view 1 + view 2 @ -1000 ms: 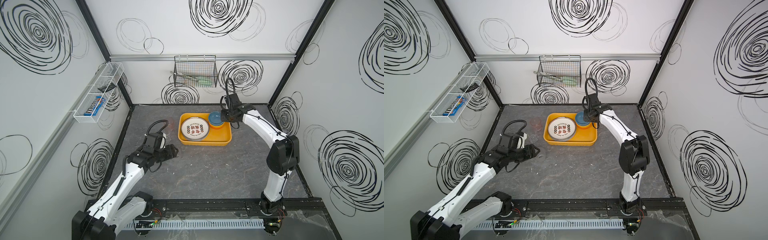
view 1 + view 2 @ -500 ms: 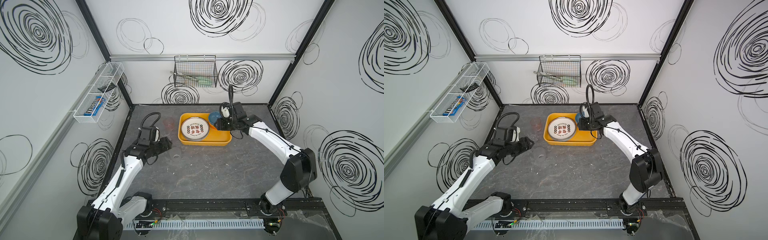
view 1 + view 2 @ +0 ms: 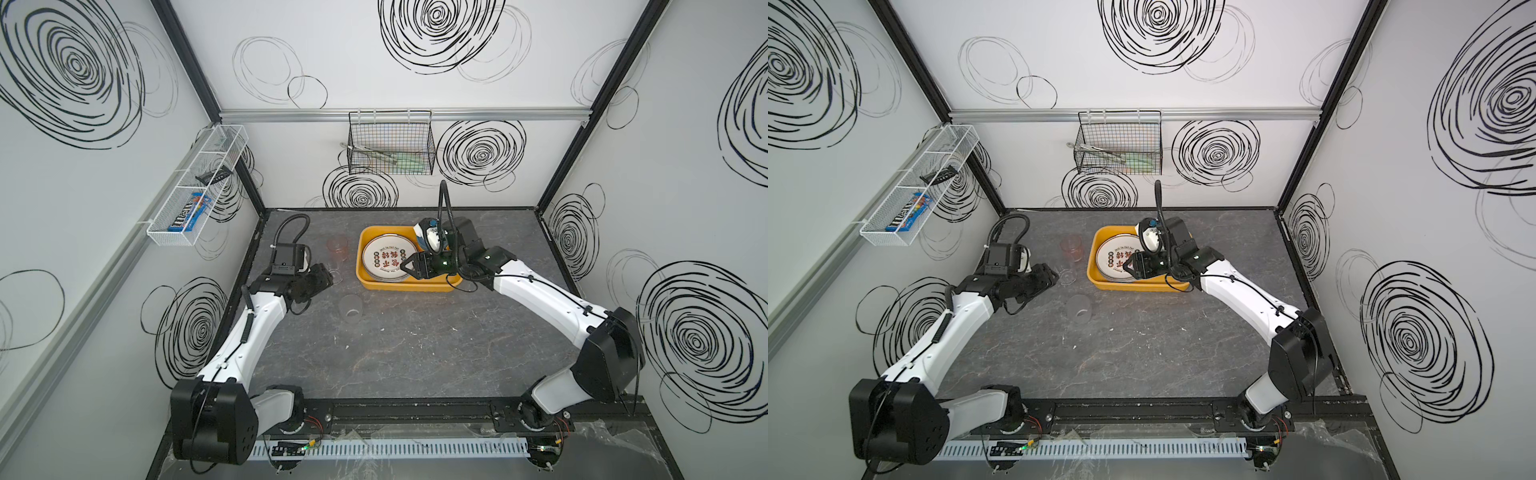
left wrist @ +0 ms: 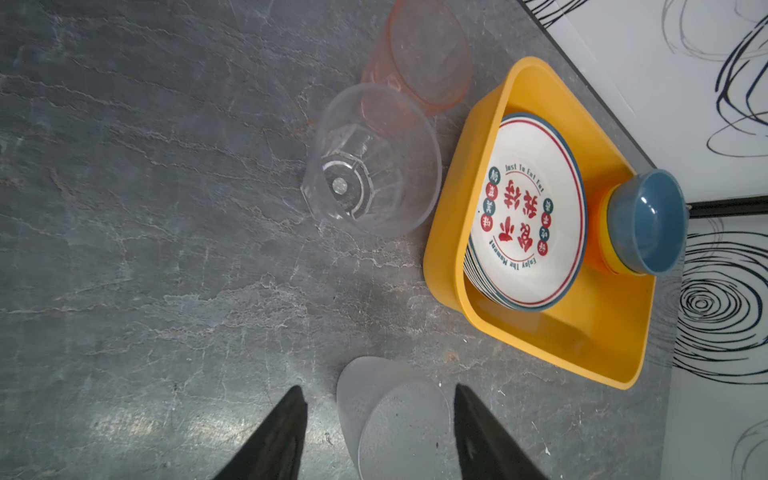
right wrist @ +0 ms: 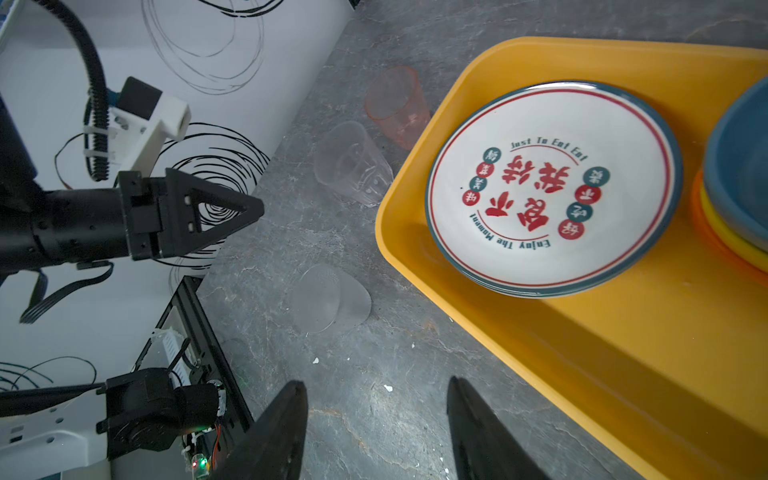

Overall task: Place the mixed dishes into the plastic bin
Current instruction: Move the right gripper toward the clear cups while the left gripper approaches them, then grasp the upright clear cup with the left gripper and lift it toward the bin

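**A:** What's nearest?

**B:** The frosted cup, standing upright on the worktop. The left jaws are spread and empty, and the cup lies just ahead of them, lined up with their gap.

**A:** How should they take it?

**B:** I'd come down square and pinch softly. The wall looks thin and could buckle or squirt free.

**A:** And beyond?

**B:** The clear cup stands upright, with the pink cup close behind. Don't clip either on the lift. Farther on, the yellow bin holds the plates and the stacked bowls. Its bare corner looks best for the cup. The right jaws, parted and empty, hang by the bin's near edge. They should clear off first.
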### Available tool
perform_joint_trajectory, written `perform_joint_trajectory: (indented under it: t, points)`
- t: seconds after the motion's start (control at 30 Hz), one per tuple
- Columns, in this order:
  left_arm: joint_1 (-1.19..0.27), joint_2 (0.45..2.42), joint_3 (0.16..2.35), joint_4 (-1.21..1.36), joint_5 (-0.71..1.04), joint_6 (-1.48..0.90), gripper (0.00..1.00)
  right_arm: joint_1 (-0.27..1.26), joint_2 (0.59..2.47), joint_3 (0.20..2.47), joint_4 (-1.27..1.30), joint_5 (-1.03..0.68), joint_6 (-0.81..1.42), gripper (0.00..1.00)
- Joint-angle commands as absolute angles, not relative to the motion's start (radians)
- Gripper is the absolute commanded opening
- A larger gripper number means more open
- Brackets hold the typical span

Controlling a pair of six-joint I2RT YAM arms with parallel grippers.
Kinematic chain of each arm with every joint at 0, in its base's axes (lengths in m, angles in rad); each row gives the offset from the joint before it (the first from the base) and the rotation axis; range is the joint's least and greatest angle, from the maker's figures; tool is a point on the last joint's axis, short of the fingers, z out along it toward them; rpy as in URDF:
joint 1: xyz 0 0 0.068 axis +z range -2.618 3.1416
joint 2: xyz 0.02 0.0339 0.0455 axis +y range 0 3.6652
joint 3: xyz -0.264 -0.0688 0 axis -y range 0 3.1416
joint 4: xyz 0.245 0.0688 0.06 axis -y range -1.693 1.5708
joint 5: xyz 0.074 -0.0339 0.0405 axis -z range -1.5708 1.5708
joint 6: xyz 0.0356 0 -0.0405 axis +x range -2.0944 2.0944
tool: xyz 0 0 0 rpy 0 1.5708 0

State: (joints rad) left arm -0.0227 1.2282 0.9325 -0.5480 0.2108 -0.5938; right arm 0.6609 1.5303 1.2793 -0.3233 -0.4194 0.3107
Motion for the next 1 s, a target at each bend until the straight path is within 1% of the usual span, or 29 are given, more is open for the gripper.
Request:
perform_joint_trajectory:
  t: [0.0, 0.23, 0.3, 0.5, 0.7, 0.97]
  points:
    - [0.001, 1.264, 0.979, -0.490, 0.182, -0.587, 0.59, 0.691, 1.495, 1.263, -0.278, -0.450, 0.283, 0.59]
    - [0.033, 1.392, 1.035, -0.440, 0.152, -0.598, 0.56, 0.728, 1.477, 1.208, -0.259, -0.435, 0.290, 0.58]
    - [0.036, 1.427, 1.049, -0.428, 0.127, -0.601, 0.56, 0.732, 1.468, 1.190, -0.253, -0.433, 0.295, 0.58]
    - [0.044, 1.559, 1.093, -0.398, 0.124, -0.607, 0.54, 0.733, 1.439, 1.137, -0.239, -0.415, 0.300, 0.58]
    - [0.040, 1.653, 1.118, -0.372, 0.148, -0.614, 0.46, 0.733, 1.428, 1.110, -0.236, -0.401, 0.302, 0.58]
    - [0.037, 1.673, 1.090, -0.362, 0.162, -0.608, 0.35, 0.733, 1.432, 1.107, -0.225, -0.393, 0.306, 0.58]
